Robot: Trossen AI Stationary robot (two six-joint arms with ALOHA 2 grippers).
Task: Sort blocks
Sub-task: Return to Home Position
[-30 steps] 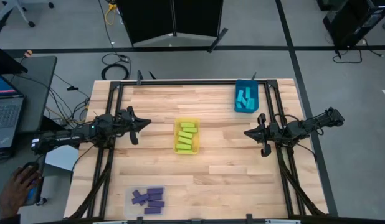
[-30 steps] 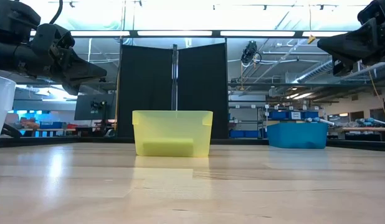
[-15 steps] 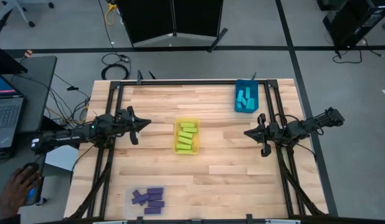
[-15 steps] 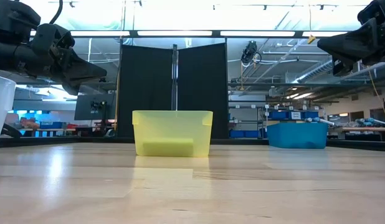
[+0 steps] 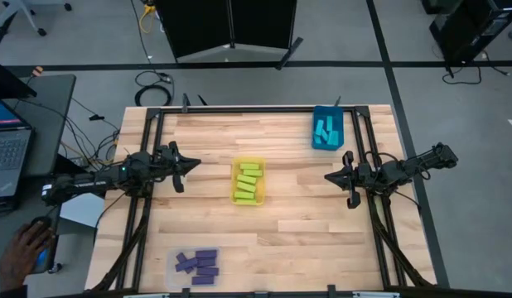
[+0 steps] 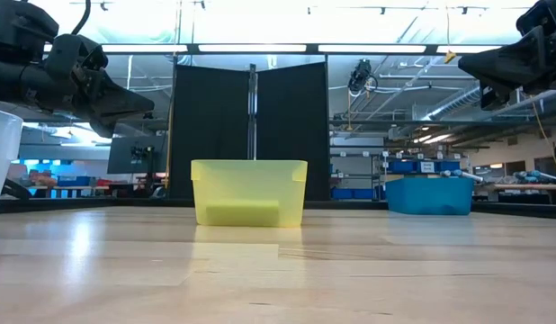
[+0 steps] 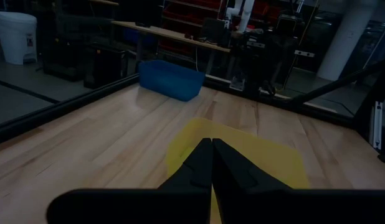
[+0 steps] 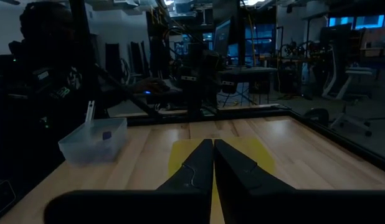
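The blocks lie sorted in three bins. Several yellow-green blocks [image 5: 248,182] fill the yellow bin [image 5: 236,196] at the table's middle. Cyan blocks [image 5: 326,131] sit in the blue bin [image 5: 316,141] at the far right. Purple blocks [image 5: 198,265] rest in the clear bin [image 5: 171,269] at the near left. My left gripper [image 5: 195,165] hovers shut at the table's left edge, pointing level toward the yellow bin. My right gripper [image 5: 328,176] hovers shut at the right edge, also level, facing the yellow bin. Neither holds anything.
A black frame [image 5: 153,116] runs along the table's edges. Bare wood [image 5: 306,223] lies between the bins. Off the table's left stand a laptop [image 5: 7,149] and a person's hand [image 5: 24,248] on a mouse.
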